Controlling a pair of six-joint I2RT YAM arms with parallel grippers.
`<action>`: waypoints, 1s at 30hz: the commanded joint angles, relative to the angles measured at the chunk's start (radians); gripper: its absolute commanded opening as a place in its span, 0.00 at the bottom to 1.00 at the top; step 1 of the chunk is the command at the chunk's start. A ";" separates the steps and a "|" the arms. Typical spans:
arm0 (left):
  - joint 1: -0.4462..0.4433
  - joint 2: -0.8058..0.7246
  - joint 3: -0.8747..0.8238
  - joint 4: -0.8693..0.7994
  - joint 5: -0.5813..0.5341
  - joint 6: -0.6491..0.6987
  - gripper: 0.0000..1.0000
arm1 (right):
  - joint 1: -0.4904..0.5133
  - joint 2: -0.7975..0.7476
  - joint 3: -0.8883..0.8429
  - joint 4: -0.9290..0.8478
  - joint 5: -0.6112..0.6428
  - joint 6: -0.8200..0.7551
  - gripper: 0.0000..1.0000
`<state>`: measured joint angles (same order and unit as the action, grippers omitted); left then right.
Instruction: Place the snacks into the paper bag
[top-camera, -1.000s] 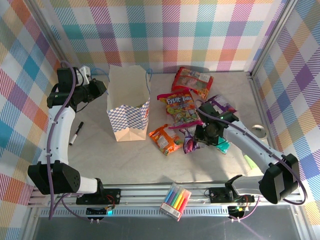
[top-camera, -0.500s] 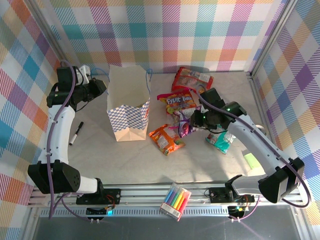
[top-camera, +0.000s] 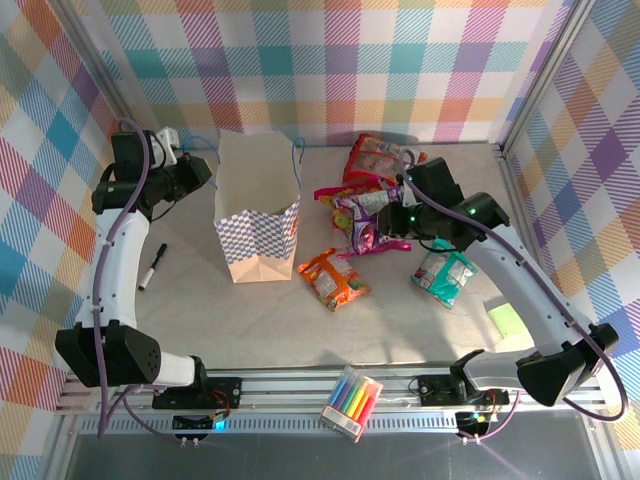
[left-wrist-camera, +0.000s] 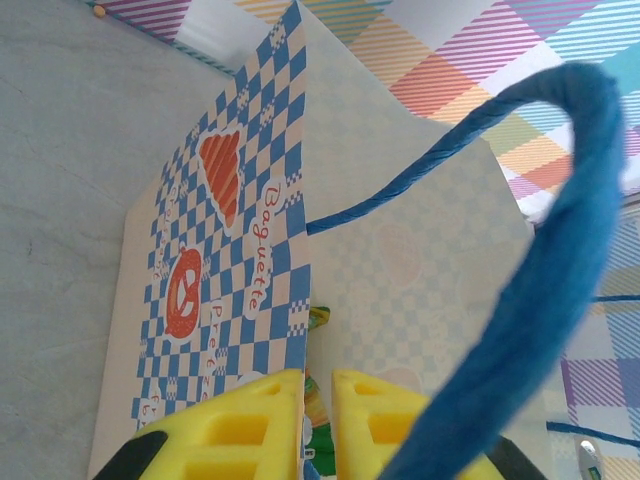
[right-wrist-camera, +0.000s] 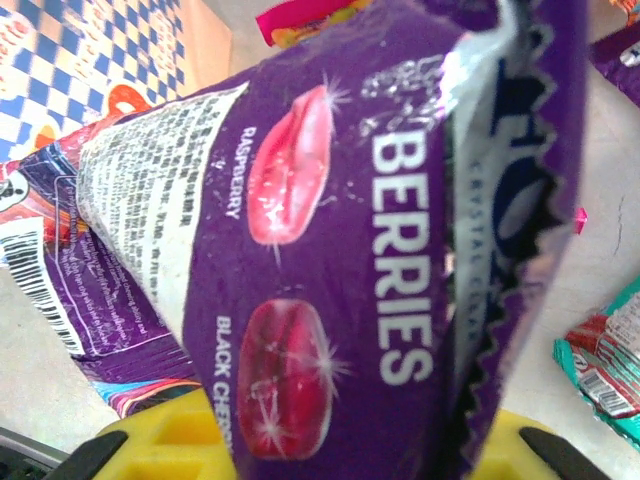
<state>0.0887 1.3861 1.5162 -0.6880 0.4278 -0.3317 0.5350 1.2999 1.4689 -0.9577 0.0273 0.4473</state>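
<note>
Purple berry packet lifted, with the bag at its 9 o'clock.

The right gripper (top-camera: 386, 238) is clamped on one purple berry packet (right-wrist-camera: 380, 250), which hangs crumpled over its fingers and clear of the table, ready to be carried across to the single paper bag (top-camera: 258, 235). The bag stands upright, mouth up, at the table's 10 o'clock. The left gripper (left-wrist-camera: 318, 420) has its fingers almost together on the bag's left wall, beside a blue cord handle (left-wrist-camera: 560, 260), probably to steady the bag and hold its mouth open. Four more snacks lie around the held one: red packet (top-camera: 385, 155) at 1 o'clock, multicolour candy packet (top-camera: 345, 195) at 11, orange packet (top-camera: 335, 278) at 7, and teal packet (top-camera: 445, 275) at 4. Others may hide beneath the arm. One black pen (top-camera: 152, 267) and one marker pack (top-camera: 352, 400) are not snacks.
</note>
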 joint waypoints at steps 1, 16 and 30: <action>0.014 0.007 0.034 -0.025 -0.008 -0.018 0.16 | 0.000 -0.004 0.064 0.050 -0.027 -0.035 0.29; 0.014 0.017 0.036 -0.034 -0.017 -0.004 0.16 | 0.030 0.101 0.267 0.098 -0.112 -0.090 0.28; 0.014 0.024 0.046 -0.047 -0.024 0.012 0.16 | 0.107 0.264 0.538 0.080 -0.158 -0.159 0.28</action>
<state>0.0887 1.4006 1.5230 -0.7074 0.4065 -0.3290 0.6205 1.5471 1.9488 -0.9066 -0.0994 0.3298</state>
